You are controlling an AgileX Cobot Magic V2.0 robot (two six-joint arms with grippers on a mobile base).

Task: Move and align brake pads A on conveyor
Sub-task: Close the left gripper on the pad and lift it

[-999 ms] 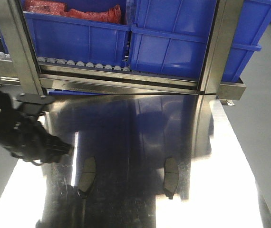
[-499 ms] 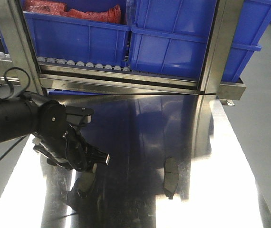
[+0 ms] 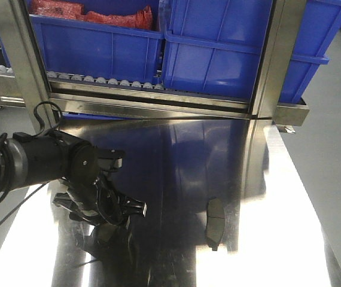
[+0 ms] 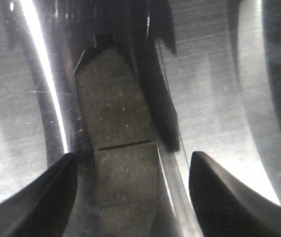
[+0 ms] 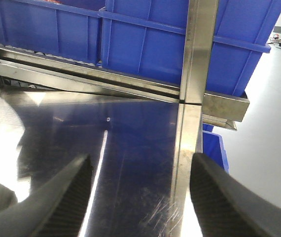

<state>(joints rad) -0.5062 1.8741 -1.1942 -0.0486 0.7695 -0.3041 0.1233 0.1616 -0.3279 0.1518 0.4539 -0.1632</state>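
Note:
Two brake pads lie on the shiny steel conveyor (image 3: 176,155). The right pad (image 3: 215,222) lies uncovered. The left pad (image 3: 104,234) is mostly hidden under my left gripper (image 3: 107,216). In the left wrist view that pad (image 4: 113,123) shows its grey-brown face with a centre groove, lying lengthwise between my open left gripper's (image 4: 133,197) fingers and not gripped. My right gripper (image 5: 140,202) is open and empty above the conveyor; it is out of the front view. The conveyor is in view.
A steel roller rack (image 3: 146,101) with blue bins (image 3: 218,48) stands along the conveyor's far edge, with steel uprights (image 3: 272,60). The conveyor's right edge drops to grey floor (image 3: 338,179). The black left arm (image 3: 33,164) with its cable reaches in from the left.
My left arm has swung in from the left edge to the right and down over the left pad, covering it. The right pad has not moved.

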